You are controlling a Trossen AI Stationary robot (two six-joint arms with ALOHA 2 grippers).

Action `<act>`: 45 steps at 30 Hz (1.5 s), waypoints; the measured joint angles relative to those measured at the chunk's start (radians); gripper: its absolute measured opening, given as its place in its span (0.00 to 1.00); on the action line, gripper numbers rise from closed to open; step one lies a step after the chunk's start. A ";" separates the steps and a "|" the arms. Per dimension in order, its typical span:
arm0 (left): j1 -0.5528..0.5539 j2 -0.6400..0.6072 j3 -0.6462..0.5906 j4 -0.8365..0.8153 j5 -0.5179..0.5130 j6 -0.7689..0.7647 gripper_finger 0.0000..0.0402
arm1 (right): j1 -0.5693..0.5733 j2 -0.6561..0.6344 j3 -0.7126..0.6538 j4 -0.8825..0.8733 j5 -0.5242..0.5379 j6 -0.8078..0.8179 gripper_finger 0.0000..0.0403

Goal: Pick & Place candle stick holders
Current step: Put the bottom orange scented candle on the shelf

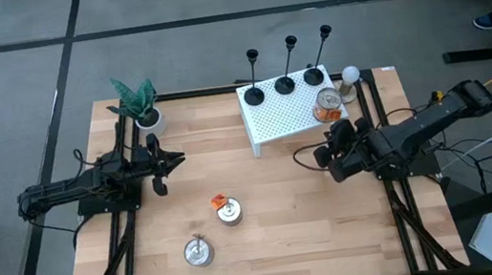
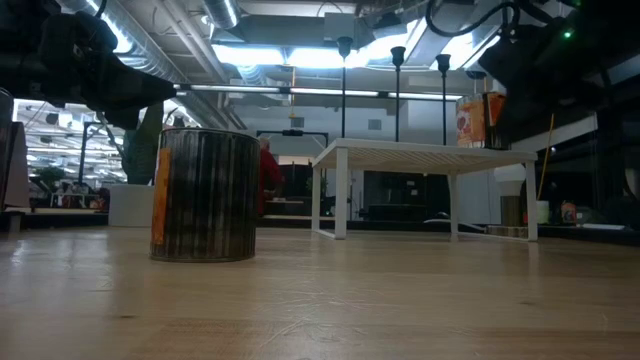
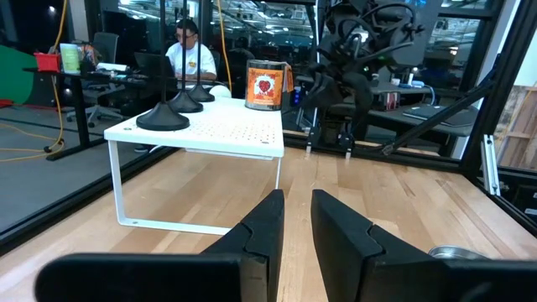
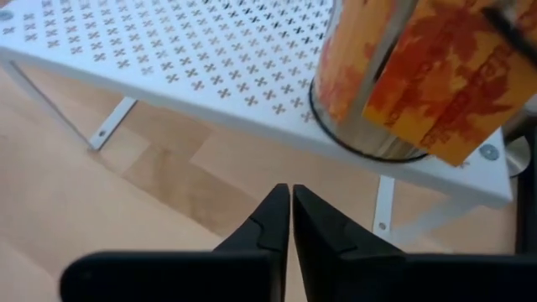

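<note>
Close against the low camera stands a ribbed tin [image 2: 204,195] on the wooden surface [image 1: 285,209], upright, its contents hidden from that angle; from above, two tins [image 1: 228,211] [image 1: 198,251] sit on the near half, both apparently sealed, one with an orange scrap beside its top. Behind them the white perforated rack [image 1: 286,113] carries all three candle stick holders [image 1: 285,82] in a row along its far edge, bases well separated, stems upright; an orange-labelled can [image 1: 327,105] shares the rack at its right end, what it holds not visible. The right gripper [image 1: 334,158] hangs just off the rack's near right corner, fingers pinched together on nothing; the left gripper [image 1: 175,161] waits near the potted plant [image 1: 139,104], nearly closed and empty. Judged from this, the right gripper should spread its fingers before approaching, rise above the can, and take a holder low on the stem, lifting straight so neighbours are not tipped.
</note>
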 joint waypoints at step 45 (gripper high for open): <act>0.000 0.000 0.000 0.000 0.000 0.000 0.15 | -0.157 0.000 0.000 -0.024 0.123 -0.183 0.06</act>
